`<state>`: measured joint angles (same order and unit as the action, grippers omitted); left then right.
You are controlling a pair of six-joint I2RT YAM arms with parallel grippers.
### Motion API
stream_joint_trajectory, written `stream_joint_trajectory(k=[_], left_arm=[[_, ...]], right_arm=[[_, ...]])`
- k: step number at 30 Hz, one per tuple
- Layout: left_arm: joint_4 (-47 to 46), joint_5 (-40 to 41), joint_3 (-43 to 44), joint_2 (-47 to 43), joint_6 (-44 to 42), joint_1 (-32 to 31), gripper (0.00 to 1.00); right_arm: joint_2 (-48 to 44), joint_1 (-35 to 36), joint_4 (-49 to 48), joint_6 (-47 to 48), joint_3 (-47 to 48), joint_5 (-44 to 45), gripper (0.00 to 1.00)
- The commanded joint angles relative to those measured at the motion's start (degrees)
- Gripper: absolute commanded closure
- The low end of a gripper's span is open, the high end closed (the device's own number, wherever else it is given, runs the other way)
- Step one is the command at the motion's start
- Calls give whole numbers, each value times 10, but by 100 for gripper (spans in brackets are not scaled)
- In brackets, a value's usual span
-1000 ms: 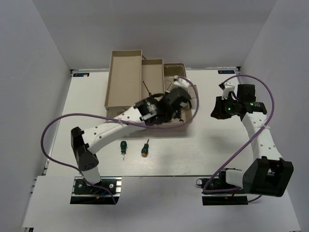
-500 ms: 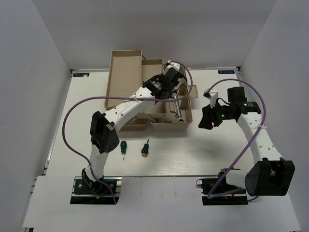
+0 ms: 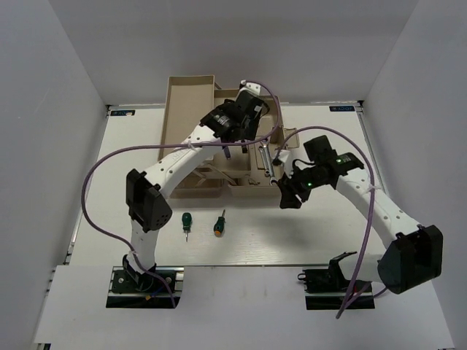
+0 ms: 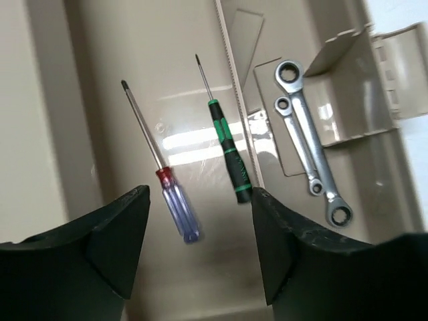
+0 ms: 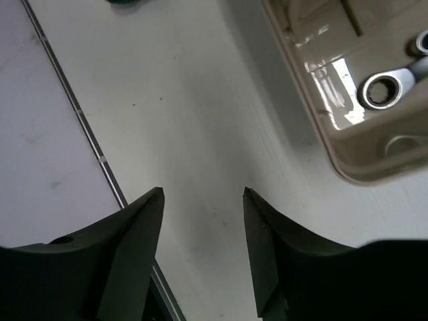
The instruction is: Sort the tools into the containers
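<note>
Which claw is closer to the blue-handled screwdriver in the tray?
Left. The left gripper hangs right above the blue-handled screwdriver in its tray; the right gripper is over the table, outside the tub's corner.

We see a white table (image 3: pixel 328 226) boxed in by plain white walls (image 3: pixel 44 109) on the left, right and far sides. A blue label (image 3: pixel 124 112) sits at its far left corner, a second label (image 3: pixel 344 109) at far right. A thin seam (image 5: pixel 87 127) crosses the tabletop.
</note>
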<state>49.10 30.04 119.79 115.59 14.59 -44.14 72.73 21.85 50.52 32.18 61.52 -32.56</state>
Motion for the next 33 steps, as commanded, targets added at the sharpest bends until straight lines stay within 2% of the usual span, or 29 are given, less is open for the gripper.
stream_joint_trajectory(k=[1, 4, 5, 6, 7, 9, 10, 11, 12, 13, 15, 16, 17, 18, 20, 24, 28, 33], left_arm=[[-3, -6, 12, -113, 9, -10, 28], [5, -13, -66, -235, 46, -16, 48], [-3, -20, -102, -277, 51, -16, 65], [-11, -26, -184, -321, 58, -16, 73], [-24, -32, -226, -410, 58, -16, 80], [-13, -32, -336, -492, 82, -16, 87], [5, -38, -370, -528, 88, -16, 87], [21, -43, -398, -562, 97, -16, 86], [41, -50, -439, -615, 131, -16, 76], [59, -55, -457, -636, 147, -16, 69], [110, -64, -503, -685, 192, -16, 54], [122, -70, -518, -699, 204, -16, 49], [142, -70, -533, -711, 215, -16, 46], [152, -70, -558, -722, 228, -16, 44], [168, -76, -585, -746, 250, -16, 42], [179, -88, -605, -777, 270, -10, 42], [186, -99, -615, -789, 282, -5, 42], [196, -104, -621, -789, 282, -5, 42]], right_arm=[[8, 62, -9, 1, 26, 21, 44], [12, 129, -32, -35, 12, 53, 55], [13, 143, -39, -58, 8, 64, 60], [16, 185, -66, -73, -1, 83, 71], [19, 201, -75, -117, -8, 108, 76], [31, 252, -111, -150, -16, 136, 87], [37, 266, -119, -167, -17, 152, 93], [42, 278, -128, -216, -17, 163, 93], [61, 309, -153, -234, -16, 182, 92], [69, 331, -160, -264, -14, 185, 81], [99, 373, -189, -317, -6, 202, 64], [107, 382, -197, -340, -3, 209, 58], [114, 391, -219, -355, -1, 216, 43], [136, 406, -226, -401, 0, 237, 34], [152, 427, -243, -427, 4, 268, 20], [201, 452, -271, -545, 30, 282, 10], [231, 466, -279, -626, 47, 357, 10], [268, 475, -262, -665, 96, 412, 13]])
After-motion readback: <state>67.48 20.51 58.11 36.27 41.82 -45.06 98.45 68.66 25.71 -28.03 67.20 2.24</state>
